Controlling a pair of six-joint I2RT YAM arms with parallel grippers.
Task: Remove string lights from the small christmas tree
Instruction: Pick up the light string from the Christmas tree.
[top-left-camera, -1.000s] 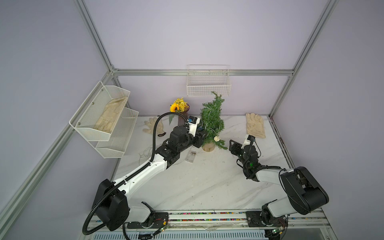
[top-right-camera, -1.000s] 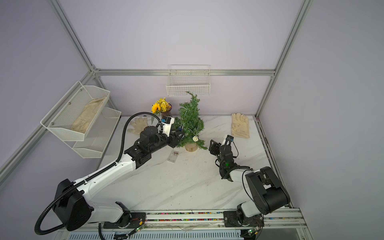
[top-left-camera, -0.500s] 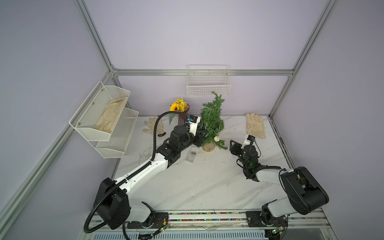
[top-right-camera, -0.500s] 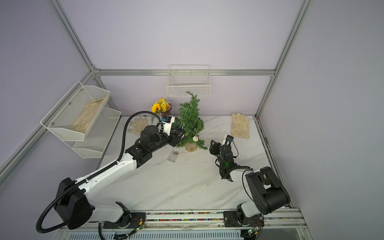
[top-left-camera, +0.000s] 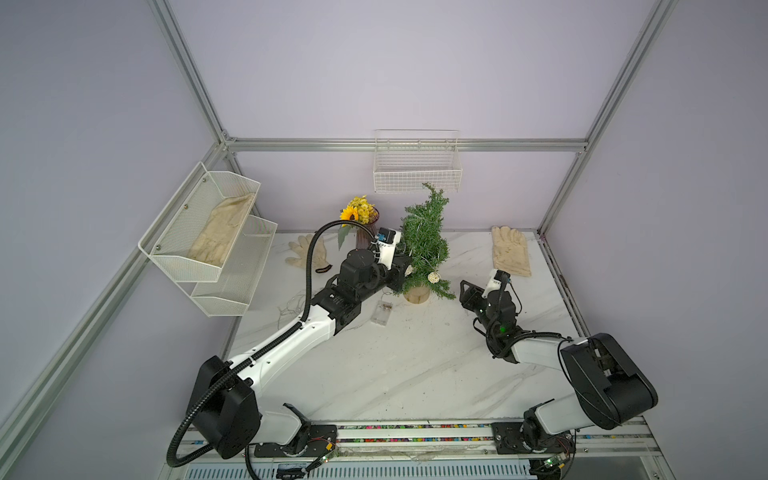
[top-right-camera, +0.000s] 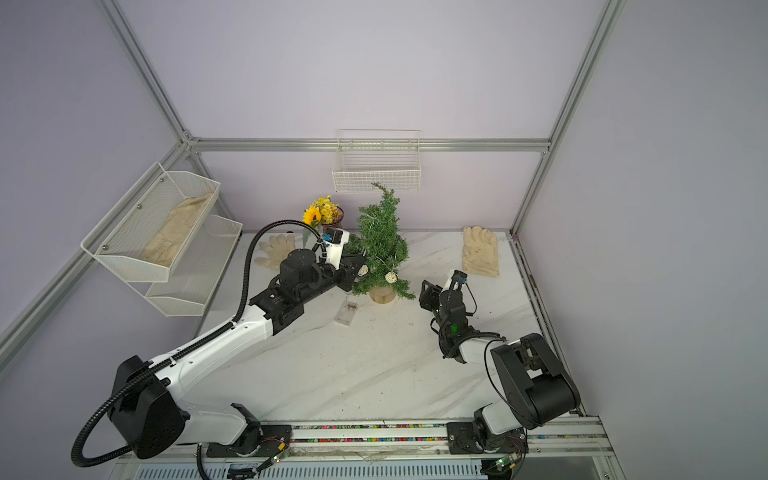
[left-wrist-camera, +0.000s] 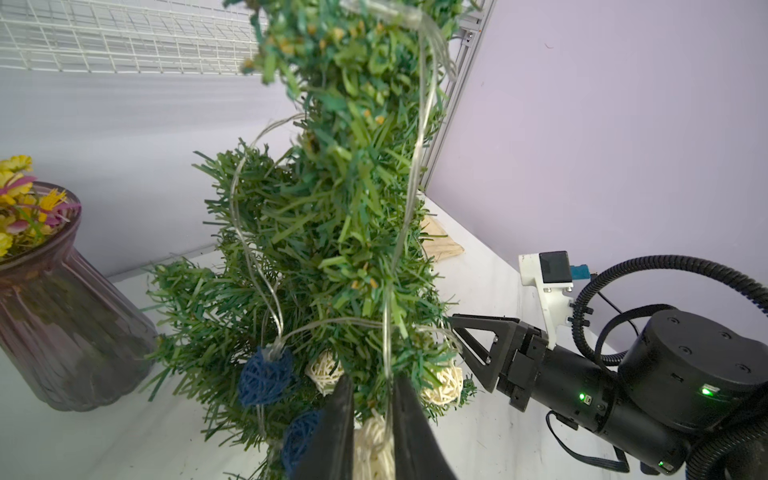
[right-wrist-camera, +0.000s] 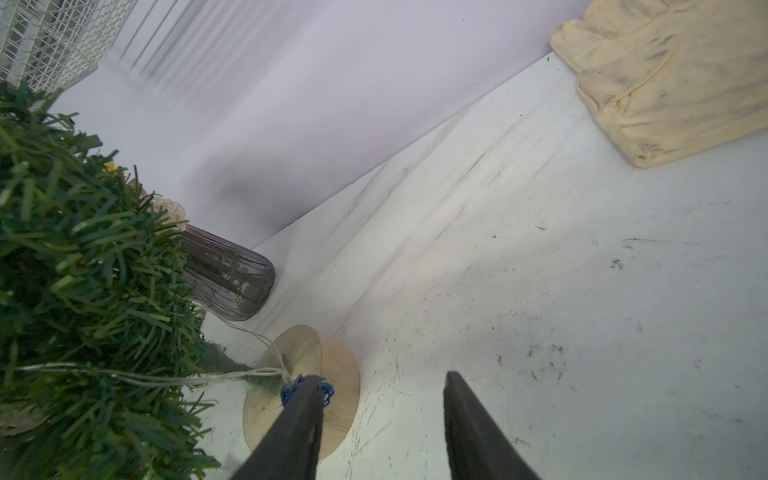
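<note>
Left hand (left-wrist-camera: 372, 384) has pinched string lights (left-wrist-camera: 266, 376); right hand (right-wrist-camera: 382, 378) spread beside tree (left-wrist-camera: 324, 232)

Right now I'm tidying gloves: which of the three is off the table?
The glove in the wall rack's upper tray; the left glove and right glove lie on the table.

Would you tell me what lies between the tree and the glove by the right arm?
Nothing: only bare table lies between the tree and that glove, as both top views show.
</note>
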